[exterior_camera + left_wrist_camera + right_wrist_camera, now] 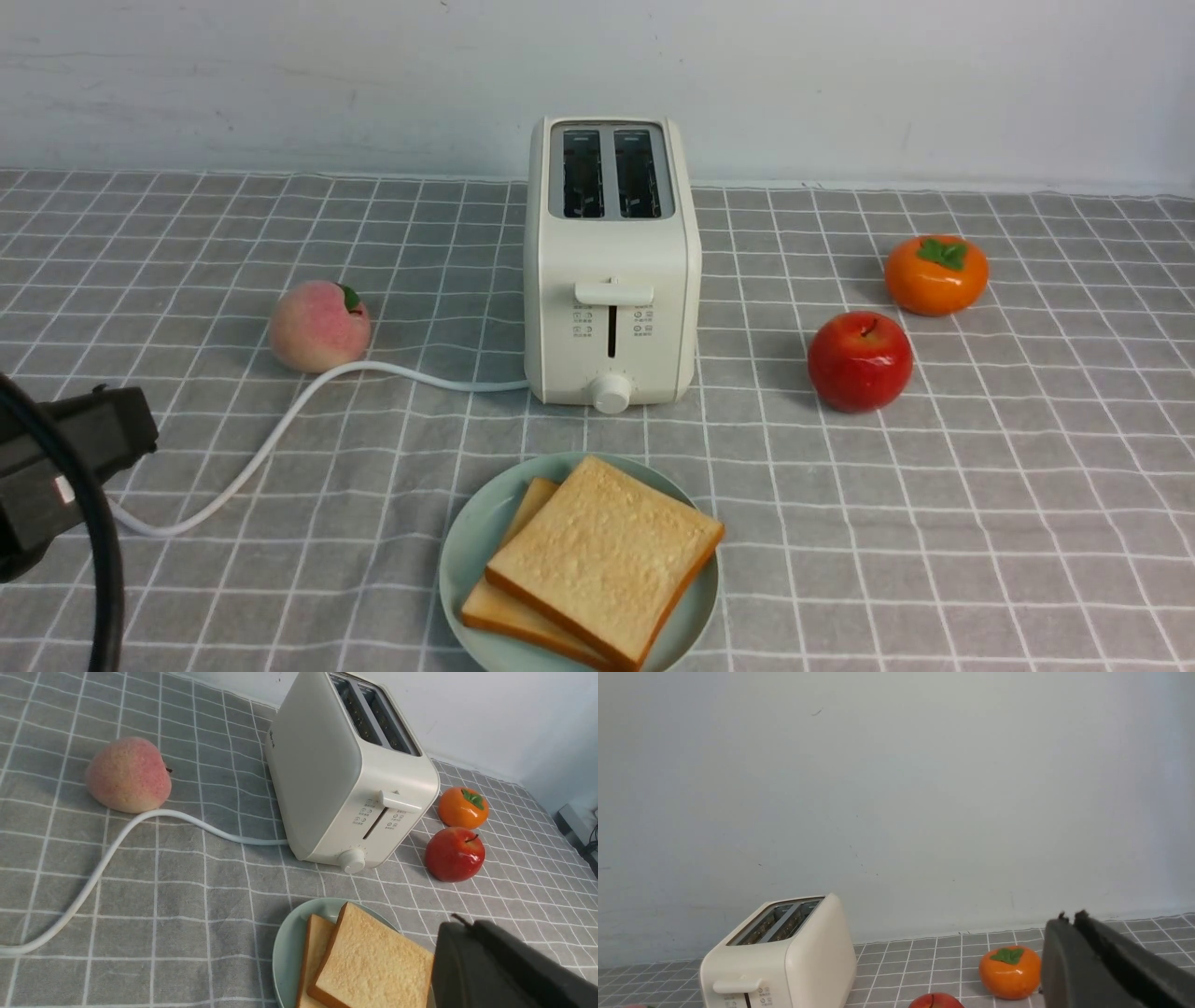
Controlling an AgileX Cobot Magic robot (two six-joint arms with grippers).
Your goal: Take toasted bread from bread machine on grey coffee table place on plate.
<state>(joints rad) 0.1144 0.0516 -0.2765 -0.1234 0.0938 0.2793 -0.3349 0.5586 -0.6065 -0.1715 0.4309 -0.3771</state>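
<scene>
Two slices of toasted bread lie overlapped on the mint-green plate [464, 551] at the front of the grey coffee table [934, 523]. The upper slice [605, 555] covers most of the lower slice [523, 611]. Behind the plate stands the cream-white bread machine [609, 271], both of its slots empty. In the left wrist view my left gripper [462, 921] is shut on nothing, raised high above the table, well left of the plate [287, 947]. My left arm [65, 467] shows at the front view's left edge. In the right wrist view my right gripper [1070, 915] is shut and empty, raised off the table well away from the persimmon [1009, 971].
A peach [319, 327] lies left of the toaster, with the white cord [271, 439] curving past it toward the front left. A red apple [859, 361] and an orange persimmon [935, 273] sit to the toaster's right. A pale wall runs along the table's far edge.
</scene>
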